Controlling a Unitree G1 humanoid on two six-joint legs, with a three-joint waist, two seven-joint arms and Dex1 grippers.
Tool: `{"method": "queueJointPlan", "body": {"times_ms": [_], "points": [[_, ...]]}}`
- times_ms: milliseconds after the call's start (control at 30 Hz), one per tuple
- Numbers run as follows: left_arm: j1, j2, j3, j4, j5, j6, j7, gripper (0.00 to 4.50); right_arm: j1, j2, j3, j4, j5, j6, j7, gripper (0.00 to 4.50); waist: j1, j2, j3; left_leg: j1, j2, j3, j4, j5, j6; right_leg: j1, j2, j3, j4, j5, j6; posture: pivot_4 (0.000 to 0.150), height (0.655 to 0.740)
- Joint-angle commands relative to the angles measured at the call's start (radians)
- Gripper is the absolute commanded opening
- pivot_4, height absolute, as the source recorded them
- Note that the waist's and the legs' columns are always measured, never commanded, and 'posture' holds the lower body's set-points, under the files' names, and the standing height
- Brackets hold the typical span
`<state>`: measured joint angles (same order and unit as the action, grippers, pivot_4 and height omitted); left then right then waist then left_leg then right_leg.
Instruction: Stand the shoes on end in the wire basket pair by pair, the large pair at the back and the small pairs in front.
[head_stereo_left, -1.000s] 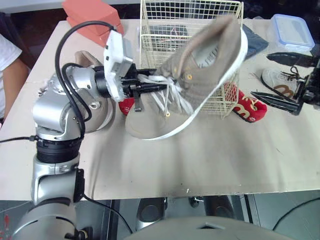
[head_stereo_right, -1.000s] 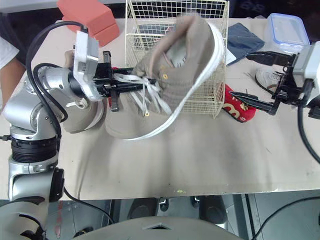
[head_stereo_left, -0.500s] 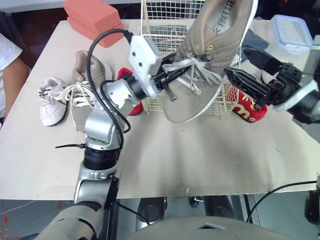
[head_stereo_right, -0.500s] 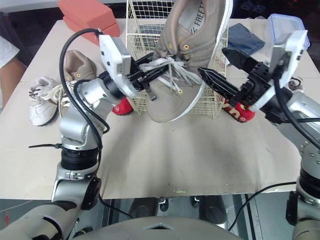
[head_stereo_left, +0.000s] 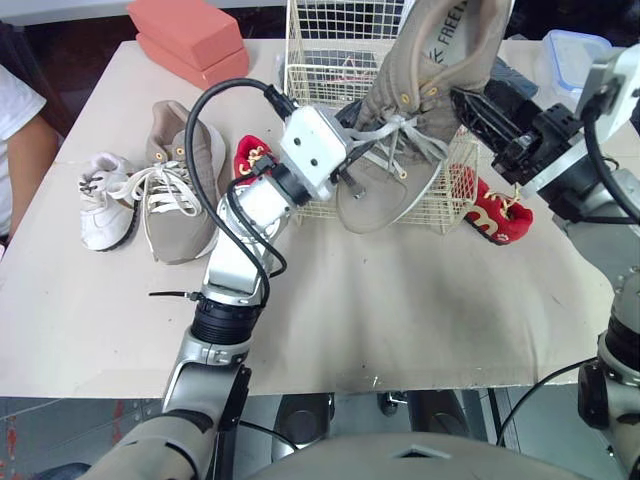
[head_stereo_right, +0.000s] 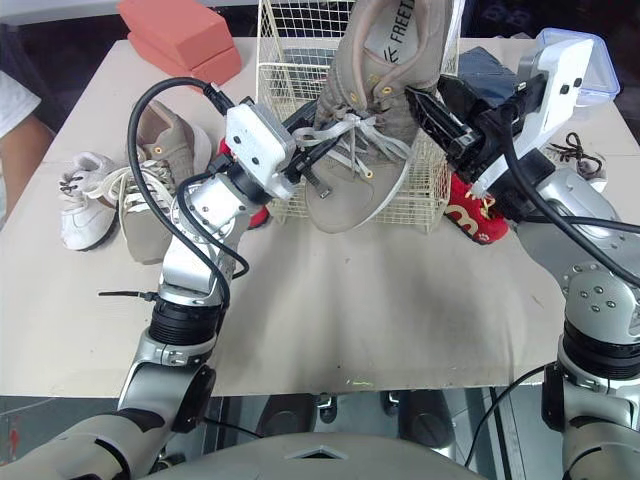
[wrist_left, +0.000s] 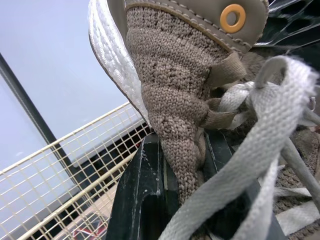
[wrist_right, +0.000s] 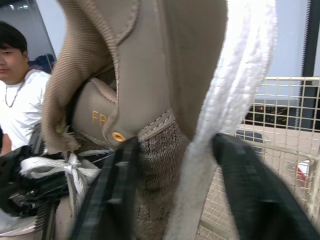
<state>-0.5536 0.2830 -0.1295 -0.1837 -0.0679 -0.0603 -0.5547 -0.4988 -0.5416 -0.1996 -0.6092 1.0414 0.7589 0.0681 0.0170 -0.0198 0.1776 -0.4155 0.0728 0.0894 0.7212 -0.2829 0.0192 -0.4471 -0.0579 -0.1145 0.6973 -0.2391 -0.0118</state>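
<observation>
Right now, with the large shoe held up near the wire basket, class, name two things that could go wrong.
The left gripper pinches the large shoe by the knit side of its upper, so it might slip or swing. Its loose laces could snag on the wire basket rim going down.

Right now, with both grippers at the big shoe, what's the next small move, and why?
Probably close the right gripper on the shoe. Its fingers straddle the upper and white sole but look unclamped, while the left gripper pinches only the knit side of the upper, leaving the shoe hanging toe-down at the basket. A second grip should steady it before lowering.
</observation>
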Motion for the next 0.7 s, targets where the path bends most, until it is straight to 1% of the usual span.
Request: {"method": "queueJointPlan", "body": {"times_ms": [33,67,100,133,167,200,233,300,333,367,433,533,700], "points": [[0.016,0.0,-0.023,-0.023,-0.031,0.015,-0.033,0.33,-0.03,-0.007,-0.016,-0.027,-0.008,-0.016,-0.002,0.24,0.0,0.0,0.0,0.0,0.0,0.0,0.0,0.0,0.0,0.0,0.0,0.0,0.0,0.0,0.0,0.15,0.686],[0.02,0.0,-0.022,-0.031,-0.047,0.031,-0.043,1.1,-0.032,-0.008,-0.018,-0.029,-0.004,-0.015,-0.002,0.04,0.0,0.0,0.0,0.0,0.0,0.0,0.0,0.0,0.0,0.0,0.0,0.0,0.0,0.0,0.0,0.15,0.686],[0.022,0.002,-0.022,-0.037,-0.058,0.045,-0.048,1.33,-0.034,-0.007,-0.018,-0.032,0.002,-0.014,-0.003,0.0,0.0,0.0,0.0,0.0,0.0,0.0,0.0,0.0,0.0,0.0,0.0,0.0,0.0,0.0,0.0,0.15,0.686],[0.024,0.005,-0.021,-0.043,-0.064,0.057,-0.051,1.88,-0.036,-0.007,-0.02,-0.036,0.01,-0.014,-0.004,0.0,0.0,0.0,0.0,0.0,0.0,0.0,0.0,0.0,0.0,0.0,0.0,0.0,0.0,0.0,0.0,0.15,0.686],[0.024,0.007,-0.02,-0.047,-0.069,0.065,-0.052,2.12,-0.037,-0.006,-0.022,-0.038,0.014,-0.014,-0.005,0.0,0.0,0.0,0.0,0.0,0.0,0.0,0.0,0.0,0.0,0.0,0.0,0.0,0.0,0.0,0.0,0.15,0.686],[0.026,0.01,-0.016,-0.055,-0.077,0.077,-0.054,2.61,-0.04,-0.003,-0.024,-0.041,0.02,-0.019,-0.004,0.0,0.001,0.0,0.0,0.0,0.0,0.0,0.0,0.0,0.0,0.0,0.0,0.0,0.0,0.0,0.0,0.15,0.686],[0.028,0.011,-0.011,-0.063,-0.086,0.085,-0.057,2.97,-0.043,0.001,-0.027,-0.042,0.025,-0.025,-0.005,0.0,0.001,0.0,0.0,0.0,0.0,-0.001,0.0,0.0,0.0,0.0,0.0,0.0,0.0,0.0,0.0,0.15,0.686],[0.044,0.022,0.005,-0.089,-0.123,0.11,-0.076,3.95,-0.055,0.022,-0.036,-0.04,0.043,-0.043,-0.013,0.0,0.0,0.0,0.0,0.0,0.0,-0.001,0.0,0.0,0.0,0.0,0.0,-0.001,0.0,0.0,0.0,0.15,0.686],[0.053,0.03,0.012,-0.099,-0.137,0.117,-0.086,4.28,-0.06,0.031,-0.039,-0.039,0.051,-0.05,-0.017,0.0,-0.002,0.0,0.0,0.0,0.0,-0.001,0.0,0.0,0.0,0.0,0.0,-0.001,0.0,0.0,0.0,0.15,0.686],[0.061,0.039,0.017,-0.11,-0.151,0.125,-0.097,4.42,-0.065,0.038,-0.044,-0.039,0.062,-0.053,-0.021,0.0,-0.002,0.0,0.0,0.0,0.0,-0.001,0.0,0.0,0.0,0.0,0.0,0.0,0.0,0.0,0.0,0.15,0.686],[0.087,0.071,0.043,-0.15,-0.212,0.163,-0.131,4.42,-0.085,0.055,-0.063,-0.032,0.088,-0.068,-0.034,0.0,-0.003,0.0,0.0,0.0,0.0,-0.001,0.0,0.0,0.0,0.0,0.0,0.0,0.0,0.0,0.0,0.15,0.686],[0.113,0.125,0.106,-0.22,-0.335,0.258,-0.163,4.42,-0.132,0.077,-0.098,-0.002,0.108,-0.1,-0.056,0.0,-0.005,0.0,0.0,-0.001,0.001,0.0,0.0,0.0,0.0,-0.001,0.0,0.0,0.0,0.0,0.0,0.15,0.686],[0.108,0.235,0.231,-0.297,-0.573,0.491,-0.17,4.42,-0.234,0.095,-0.114,0.076,0.049,-0.174,-0.05,0.0,-0.004,0.0,0.0,-0.001,0.001,-0.001,0.0,0.0,0.0,-0.001,0.001,-0.001,-0.001,0.0,0.0,0.15,0.686]]}}
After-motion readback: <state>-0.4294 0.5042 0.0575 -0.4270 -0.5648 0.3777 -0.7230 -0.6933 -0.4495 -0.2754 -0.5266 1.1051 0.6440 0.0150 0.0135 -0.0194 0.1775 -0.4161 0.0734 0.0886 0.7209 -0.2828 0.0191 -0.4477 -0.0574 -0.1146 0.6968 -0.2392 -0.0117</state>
